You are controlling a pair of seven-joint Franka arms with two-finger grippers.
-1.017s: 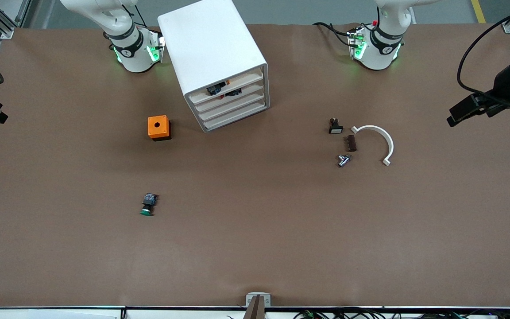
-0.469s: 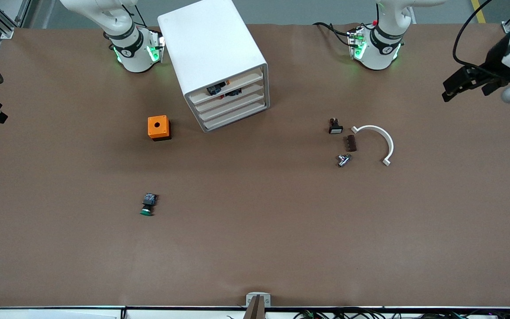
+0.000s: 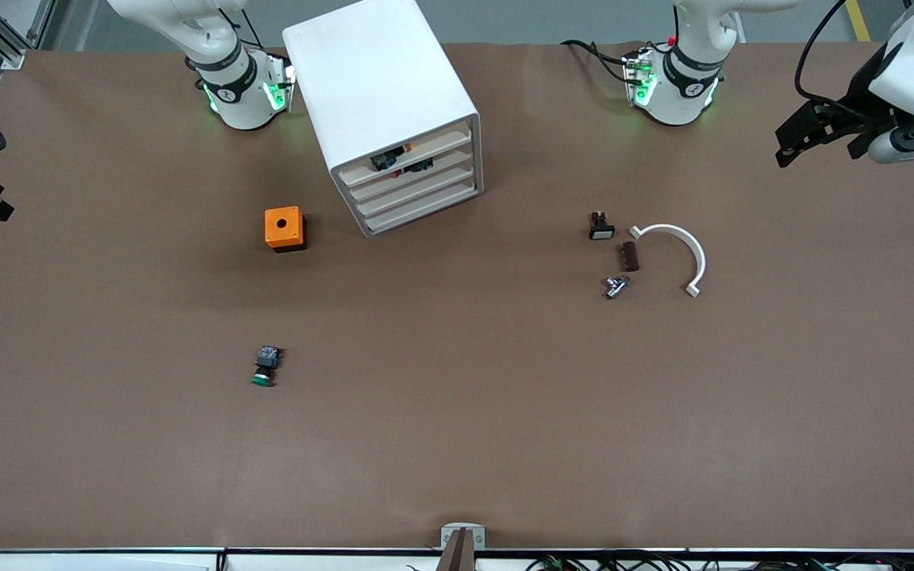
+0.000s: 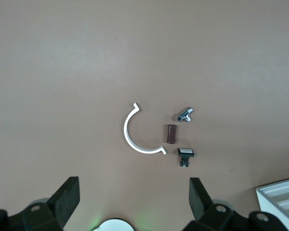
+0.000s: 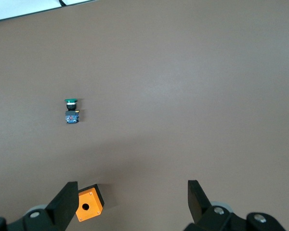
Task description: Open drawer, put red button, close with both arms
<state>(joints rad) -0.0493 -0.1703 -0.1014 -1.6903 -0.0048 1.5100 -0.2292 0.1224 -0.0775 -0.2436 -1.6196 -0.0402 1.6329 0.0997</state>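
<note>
On the counter [image 3: 505, 412] the cabinet [image 3: 382, 79] has its second drawer [image 3: 413, 178] shut, the left gripper [image 3: 800, 141] and right gripper [image 5: 132, 204] hover at the counter's ends, fingers spread and empty, and a red speck, possibly the red button [image 3: 398, 171], shows inside the cabinet front.

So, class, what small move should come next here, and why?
Probably just park the left pincer, open over the left arm's end of the table: the second drawer looks pushed in, only the green-capped button lies on the table, no red one, and the right pincer waits open.
</note>
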